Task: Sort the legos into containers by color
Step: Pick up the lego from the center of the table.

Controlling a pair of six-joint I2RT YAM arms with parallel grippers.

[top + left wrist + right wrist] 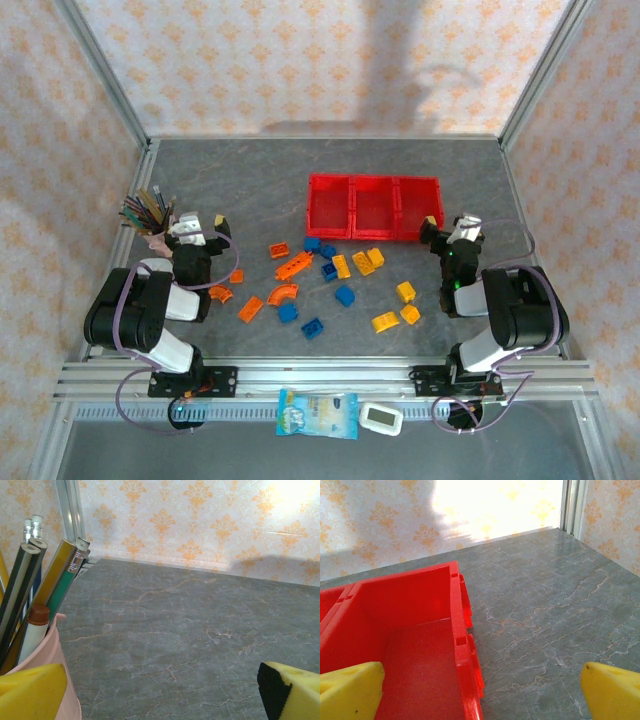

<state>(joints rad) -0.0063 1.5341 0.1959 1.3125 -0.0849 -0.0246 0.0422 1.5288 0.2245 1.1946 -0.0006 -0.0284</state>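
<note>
Right gripper [436, 230] wide open, empty, at right end of red bins [372, 179]. Left gripper [216, 226] open, empty, beside pencil cup [150, 218]. Legos [345, 295] scattered on table [240, 180] between them.

Yellow, blue, orange legos [345, 295] scattered on table [250, 180] before three joined red containers [375, 238]; pencil cup [150, 215] left.

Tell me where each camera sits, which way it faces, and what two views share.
Top external: above and behind the arms, looking down on the table; both arms, left gripper and right gripper show.
Left wrist: on the left arm, facing the far wall past the pencil cup; its yellow fingers show.
Right wrist: on the right arm, facing the red bins' right end; its yellow fingers show.
Shared: top and right wrist, red bins; top and left wrist, pencil cup.
</note>
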